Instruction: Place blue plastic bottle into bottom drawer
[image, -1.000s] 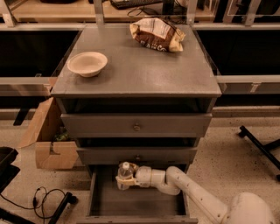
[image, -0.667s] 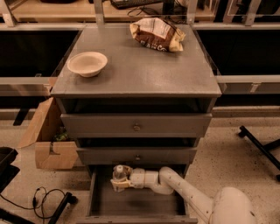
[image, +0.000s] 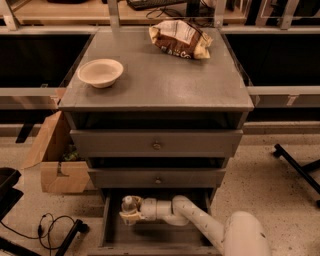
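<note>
The bottom drawer (image: 155, 239) stands pulled open under the two upper grey drawers, its flat grey floor showing. My gripper (image: 129, 212) reaches in from the lower right and is at the drawer's left back part, just under the middle drawer. It is shut on the blue plastic bottle (image: 128, 205), a small clear bottle with a white cap, held upright with its cap up. The bottle's middle is hidden by the fingers. I cannot tell whether its base touches the drawer floor.
On the cabinet top (image: 160, 80) are a beige bowl (image: 100, 72) at the left and a brown snack bag (image: 180, 39) at the back. An open cardboard box (image: 57, 160) stands left of the cabinet. Black cables (image: 50, 227) lie on the floor at the lower left.
My gripper has carried the bottle leftward over the open bottom drawer, from near its middle toward its left side. The drawers, bowl and bag have not moved.
</note>
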